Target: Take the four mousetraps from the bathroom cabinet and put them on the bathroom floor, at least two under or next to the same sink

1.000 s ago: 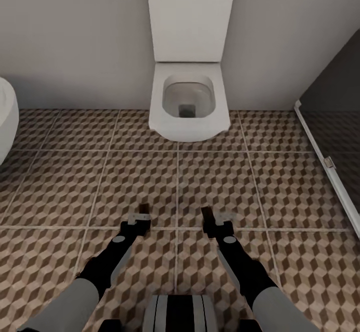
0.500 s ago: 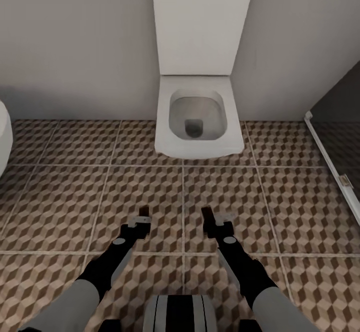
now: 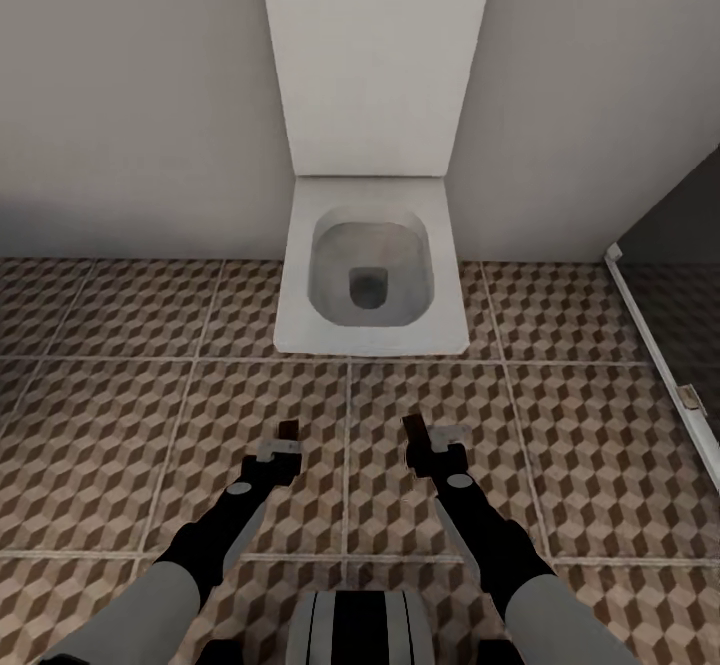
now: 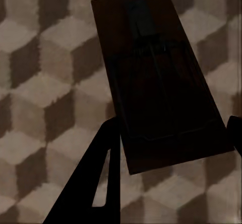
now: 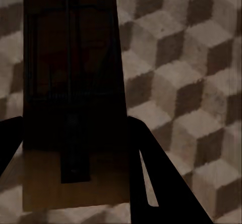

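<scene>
The robot faces a white toilet (image 3: 370, 275) set against the far wall, both arms held low and forward over the cube-patterned bathroom floor (image 3: 120, 415). The left tool (image 3: 284, 442) is closed on a mousetrap (image 4: 156, 77), a dark wooden board with metal parts pinched between its fingers (image 4: 96, 183), and the right tool (image 3: 425, 440) likewise grips a second mousetrap (image 5: 73, 98) by one end. Each trap hangs above the tiles, not yet set down. No sink is in sight here, so the step in hand looks like carrying the pair toward the sink; doing it well would mean keeping both grips firm and the boards level while the base turns, and releasing only once the vanity is close. Open tile lies to the near left and between the arms. The toilet bowl crowds the far middle, and a glass partition with a pale frame (image 3: 660, 365) bounds the right side, so swinging left seems the safer way out.
</scene>
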Controlling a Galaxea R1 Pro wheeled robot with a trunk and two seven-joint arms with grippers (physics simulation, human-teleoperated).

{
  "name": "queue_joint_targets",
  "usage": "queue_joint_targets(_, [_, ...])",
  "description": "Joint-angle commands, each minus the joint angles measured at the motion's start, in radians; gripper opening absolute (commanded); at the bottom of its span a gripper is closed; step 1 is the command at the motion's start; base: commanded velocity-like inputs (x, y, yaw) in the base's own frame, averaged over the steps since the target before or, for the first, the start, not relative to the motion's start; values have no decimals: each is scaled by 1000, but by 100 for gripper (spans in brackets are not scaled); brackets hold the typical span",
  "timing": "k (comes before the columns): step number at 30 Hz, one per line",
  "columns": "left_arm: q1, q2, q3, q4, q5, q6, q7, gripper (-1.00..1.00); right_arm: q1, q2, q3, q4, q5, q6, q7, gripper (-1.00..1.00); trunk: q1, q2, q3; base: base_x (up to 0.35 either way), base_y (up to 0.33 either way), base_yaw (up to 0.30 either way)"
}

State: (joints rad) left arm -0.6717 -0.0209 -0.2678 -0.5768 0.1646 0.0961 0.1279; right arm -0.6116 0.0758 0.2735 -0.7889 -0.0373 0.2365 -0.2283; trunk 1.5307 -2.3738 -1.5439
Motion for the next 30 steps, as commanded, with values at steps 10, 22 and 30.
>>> queue_joint_targets(10, [0,3,-7,18,10,-3,7,-100,0,-2,4,-1,-7,4,-6,-100,0,0,-1,112,-211,0])
queue_joint_targets(22, [0,4,-7,21,10,-4,8,-100,0,-2,4,-1,-7,4,-6,-100,0,0,-1,3,-15,0])
queue_joint_targets(30, [0,5,-7,22,10,-4,7,-100,0,-1,4,5,-7,5,-6,-100,19,-35,-21,0,0,0])
